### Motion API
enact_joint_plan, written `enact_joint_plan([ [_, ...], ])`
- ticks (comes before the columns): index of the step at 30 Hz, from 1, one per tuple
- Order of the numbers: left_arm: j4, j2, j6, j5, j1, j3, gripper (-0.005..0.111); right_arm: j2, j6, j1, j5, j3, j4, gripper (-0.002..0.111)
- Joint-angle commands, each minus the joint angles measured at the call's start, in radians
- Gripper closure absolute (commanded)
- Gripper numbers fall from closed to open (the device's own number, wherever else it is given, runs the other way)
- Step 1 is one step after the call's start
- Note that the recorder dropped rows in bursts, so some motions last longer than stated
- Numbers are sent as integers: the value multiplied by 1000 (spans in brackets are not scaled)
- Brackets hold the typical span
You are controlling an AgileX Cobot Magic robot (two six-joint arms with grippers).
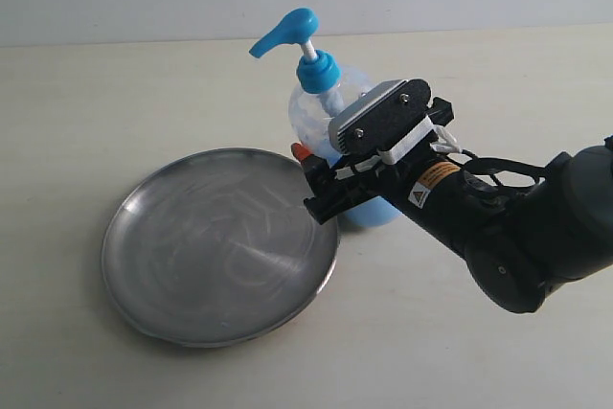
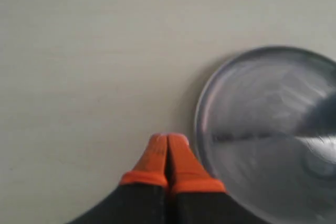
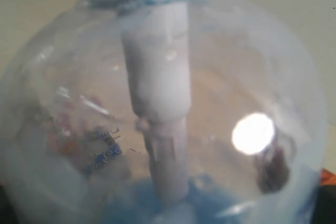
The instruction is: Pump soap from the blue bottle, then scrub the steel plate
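**Exterior view: bottle clasped beside the plate**

Exterior view shows your right gripper (image 1: 330,179) reaching in from the right, its jaws spread wide around the lower body of the blue bottle (image 1: 316,107). One orange fingertip (image 1: 302,152) lies against the bottle's side. The bottle stands upright on the table (image 1: 431,352), just beside the far right rim of the steel plate (image 1: 192,265). Its pump spout points out over the plate, and the soap (image 1: 369,213) sits low inside it.

Left wrist view gives you the left gripper (image 2: 167,150) with its orange fingertips pressed together on nothing, over bare table (image 2: 79,51) just beside the steel plate (image 2: 262,129).

Right wrist view is filled by the blue bottle (image 3: 220,77), very close and blurred. You can see the white dip tube (image 3: 157,87) running down into the soap (image 3: 157,208), and an orange fingertip (image 3: 331,178) at the bottle's edge.
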Motion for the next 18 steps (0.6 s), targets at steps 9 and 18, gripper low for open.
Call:
enact_joint_plan([
  [9, -470, 117, 349, 173, -1, -169, 107, -22, -6, 0, -53, -8, -6, 108],
  [18, -509, 201, 370, 212, -129, -320, 107, -22, -8, 0, -52, -8, -6, 108],
])
